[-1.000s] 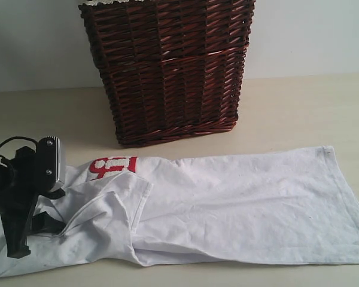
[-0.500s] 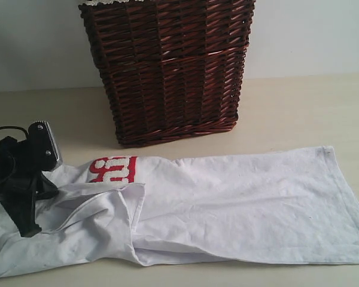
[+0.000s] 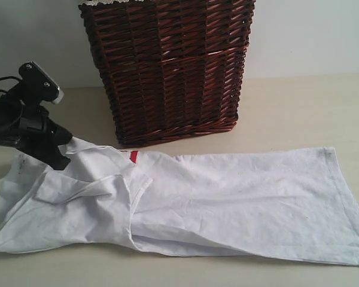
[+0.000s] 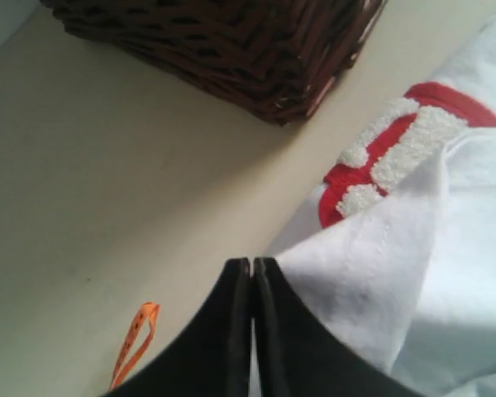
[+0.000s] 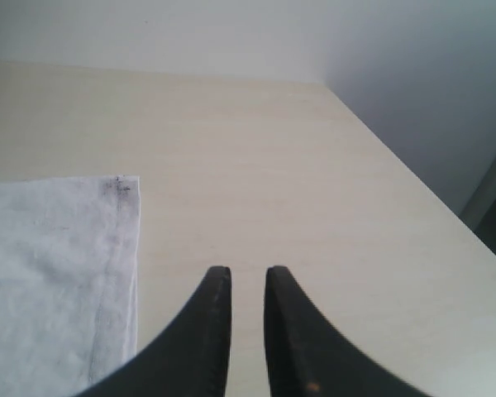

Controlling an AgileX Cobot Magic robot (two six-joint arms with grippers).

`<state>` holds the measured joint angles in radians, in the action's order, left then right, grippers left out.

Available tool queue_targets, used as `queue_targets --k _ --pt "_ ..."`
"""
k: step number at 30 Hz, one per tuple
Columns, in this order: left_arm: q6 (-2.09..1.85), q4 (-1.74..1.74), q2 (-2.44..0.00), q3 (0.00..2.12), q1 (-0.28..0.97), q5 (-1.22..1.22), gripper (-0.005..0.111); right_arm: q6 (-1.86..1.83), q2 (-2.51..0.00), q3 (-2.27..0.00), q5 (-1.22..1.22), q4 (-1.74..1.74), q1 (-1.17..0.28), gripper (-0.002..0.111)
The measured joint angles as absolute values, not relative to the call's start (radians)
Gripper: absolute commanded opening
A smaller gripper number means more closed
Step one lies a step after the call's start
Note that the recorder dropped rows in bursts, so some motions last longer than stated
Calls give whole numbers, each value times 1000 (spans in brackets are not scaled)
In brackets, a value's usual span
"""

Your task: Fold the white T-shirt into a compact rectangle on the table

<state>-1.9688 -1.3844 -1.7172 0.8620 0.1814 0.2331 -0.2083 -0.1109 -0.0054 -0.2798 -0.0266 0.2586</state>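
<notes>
The white T-shirt point(image 3: 227, 203) lies lengthwise on the table point(image 3: 299, 113), its left part folded over itself. Only a sliver of the red band point(image 3: 133, 156) shows in the exterior view. In the left wrist view the band with its fuzzy letters point(image 4: 388, 149) lies beside a lifted fold. My left gripper point(image 3: 61, 161) is at the shirt's far-left edge, shut on a fold of the shirt point(image 4: 372, 281); its jaws point(image 4: 252, 263) are pressed together. The orange neck tag point(image 4: 136, 343) hangs beside them. My right gripper point(image 5: 246, 271) hovers slightly open and empty just off the shirt's hem corner point(image 5: 120, 186); the exterior view does not show it.
A dark wicker basket point(image 3: 167, 66) stands on the table behind the shirt, close to the left gripper, and also fills the corner of the left wrist view point(image 4: 231, 41). The table's edge point(image 5: 446, 215) runs near the right gripper, with the wall beyond.
My left gripper has risen and moved back toward the basket, pulling the shirt's left part with it. The fold has spread wider and now hides most of the red band.
</notes>
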Motion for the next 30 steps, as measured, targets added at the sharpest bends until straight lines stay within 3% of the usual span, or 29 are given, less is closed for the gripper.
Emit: queue_targets --k 3,5,6,7,9,14,23,30 --pt "-1969 -1387 -1717 865 181 217 29 -208 -111 -5 -280 -27 259 17" --pt "-1969 -1387 -1717 866 181 210 51 -208 -111 -5 -280 -27 259 17" --pt "-1969 -1387 -1717 866 181 208 70 -208 -111 -5 -280 -27 259 17" --pt "-1967 -1389 -1717 866 181 204 77 -208 -111 -5 -280 -27 259 17" --pt "-1956 -1407 -1717 866 181 204 76 -208 -111 -5 -280 -27 259 17" --pt "-1931 -1384 -1708 820 181 237 57 -208 -111 -5 -280 -27 259 17" --pt "-1951 -1037 -1646 694 181 627 66 -208 -111 -5 -280 -27 259 17" --pt "-2012 -1039 -1644 693 181 556 66 -208 -111 -5 -280 -27 259 17"
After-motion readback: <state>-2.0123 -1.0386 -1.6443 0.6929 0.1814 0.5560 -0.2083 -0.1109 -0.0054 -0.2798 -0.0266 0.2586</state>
